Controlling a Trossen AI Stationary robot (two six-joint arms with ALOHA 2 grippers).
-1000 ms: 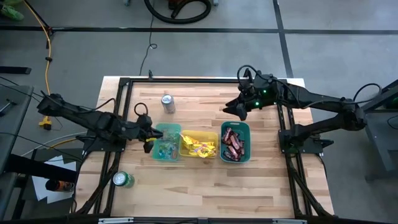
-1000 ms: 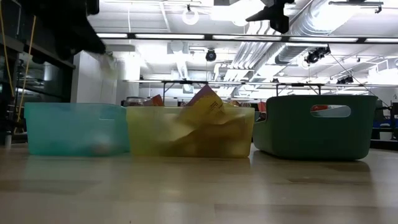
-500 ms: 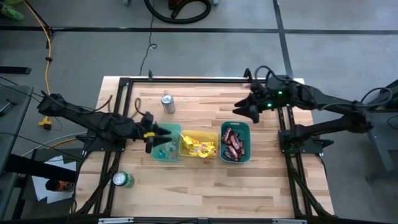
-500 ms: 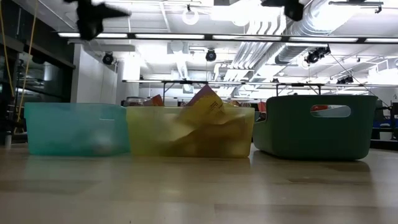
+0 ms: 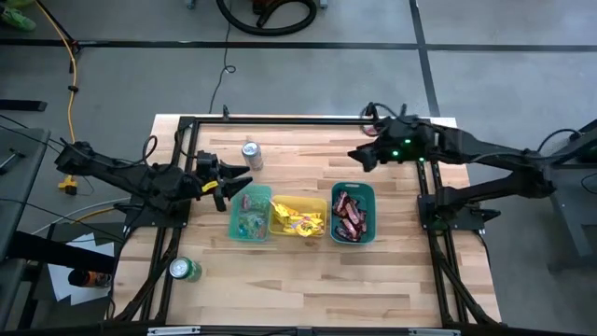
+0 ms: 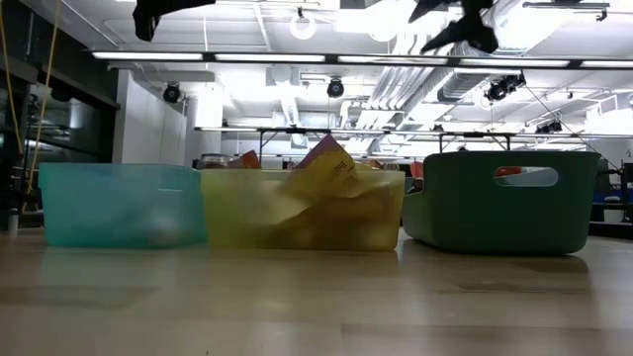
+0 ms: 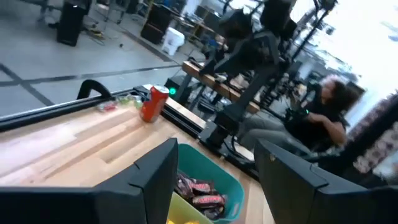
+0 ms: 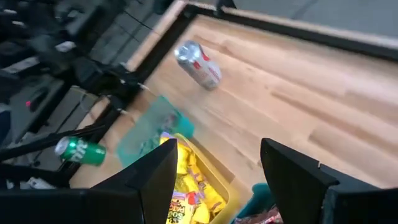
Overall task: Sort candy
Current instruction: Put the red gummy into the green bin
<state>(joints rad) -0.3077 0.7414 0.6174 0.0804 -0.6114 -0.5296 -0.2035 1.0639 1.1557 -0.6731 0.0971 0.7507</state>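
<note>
The candy lies in three bins side by side mid-table. Tiny mixed pieces point(image 5: 248, 222) fill the teal bin point(image 5: 234, 211), yellow packets point(image 5: 298, 220) the yellow bin point(image 5: 276, 202), and brown-and-red bars point(image 5: 350, 215) the green bin point(image 5: 371, 192). My left gripper point(image 5: 238, 177) hovers open, pointing level, above the table just beyond the teal bin's far left corner. Nothing sits between its fingers point(image 7: 214, 155). My right gripper point(image 5: 359, 156) hangs open and empty point(image 8: 217, 162) beyond the green bin, slanting down.
A silver can point(image 5: 251, 154) stands beyond the teal bin, near my left gripper. A green can point(image 5: 185, 270) is at the near left, and a red can point(image 7: 153, 102) at the far right by the frame. Bare wood lies in front of the bins.
My left gripper has opened over the teal bin's left end. It has then risen, tipped up to level and drawn toward the far edge. My right gripper has turned a little and shifted slightly toward the far edge, staying open.
</note>
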